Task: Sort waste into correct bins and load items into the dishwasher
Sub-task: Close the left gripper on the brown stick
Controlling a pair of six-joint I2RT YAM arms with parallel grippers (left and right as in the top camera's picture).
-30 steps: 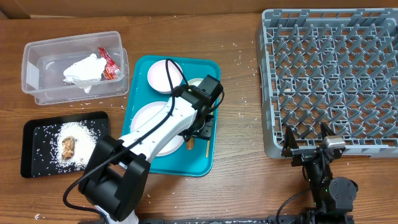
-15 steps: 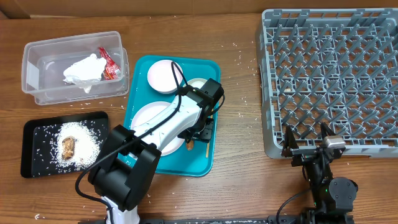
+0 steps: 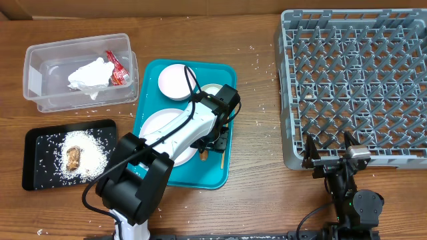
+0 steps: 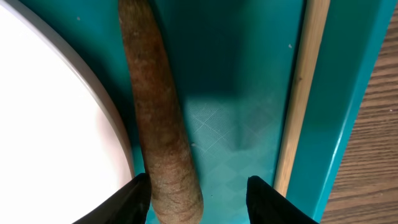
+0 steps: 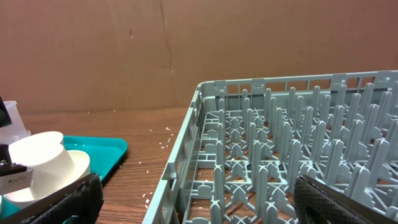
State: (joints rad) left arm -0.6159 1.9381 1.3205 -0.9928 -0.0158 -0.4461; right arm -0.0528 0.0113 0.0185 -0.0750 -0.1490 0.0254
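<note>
Overhead shows the left gripper (image 3: 213,142) lowered into the teal tray (image 3: 215,175) beside the large plate (image 3: 152,123), but its own body hides what lies under it. Left wrist view fills that in: the long brown scrap (image 4: 158,112) lies on the tray floor just beside the plate's rim, its near end between the spread fingers (image 4: 134,199), which are not clamped on it. The wooden stick (image 4: 298,106) lies alongside, against the tray's wall. Only overhead shows the napkin (image 3: 87,75) and a red wrapper (image 3: 117,67) in the clear tub (image 3: 37,80), and the lumpy scrap (image 3: 73,157) on rice in the black tray (image 3: 33,175). Right wrist view shows the right gripper (image 5: 211,205) spread wide and empty, facing the grey dish rack (image 5: 280,162)
</note>
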